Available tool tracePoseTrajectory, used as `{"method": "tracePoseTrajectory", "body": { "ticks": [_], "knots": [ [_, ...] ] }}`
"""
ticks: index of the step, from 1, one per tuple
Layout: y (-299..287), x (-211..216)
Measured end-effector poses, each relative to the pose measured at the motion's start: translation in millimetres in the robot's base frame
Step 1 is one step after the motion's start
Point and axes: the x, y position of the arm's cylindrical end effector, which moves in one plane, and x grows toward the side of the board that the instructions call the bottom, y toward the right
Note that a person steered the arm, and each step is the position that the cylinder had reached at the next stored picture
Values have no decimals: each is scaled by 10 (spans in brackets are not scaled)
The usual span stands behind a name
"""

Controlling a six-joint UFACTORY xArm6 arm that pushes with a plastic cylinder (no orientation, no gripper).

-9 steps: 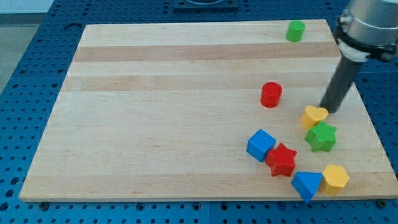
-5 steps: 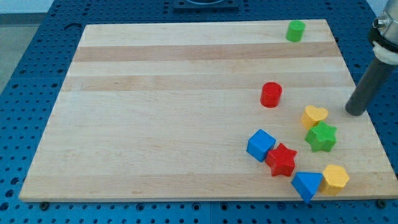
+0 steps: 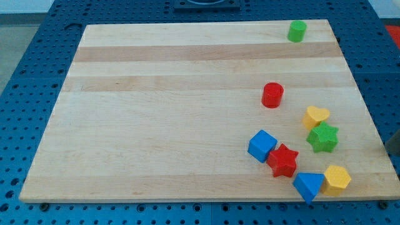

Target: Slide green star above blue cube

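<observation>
The green star (image 3: 323, 137) lies near the board's right side, just below the yellow heart (image 3: 315, 116) and touching it. The blue cube (image 3: 262, 145) sits to the star's left, with the red star (image 3: 283, 160) against its lower right. Only a dark sliver of my rod shows at the view's right edge. My tip (image 3: 390, 154) is off the board's right edge, to the right of the green star and apart from every block.
A red cylinder (image 3: 272, 95) stands above the blue cube. A green cylinder (image 3: 297, 30) is at the board's top right. A blue triangle (image 3: 308, 185) and a yellow block (image 3: 337, 179) lie by the bottom edge. The wooden board (image 3: 156, 112) rests on a blue perforated table.
My rod has moved from beside the yellow heart to the right and down, past the board's right edge, almost out of view. No block has moved.
</observation>
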Motion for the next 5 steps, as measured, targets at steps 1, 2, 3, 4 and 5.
{"method": "tracePoseTrajectory", "body": {
  "ticks": [1,2,3,4,5],
  "knots": [
    [-566,52],
    [-986,-223],
    [-1151,-519],
    [-1439,-599],
    [-1919,-635]
  ]
}}
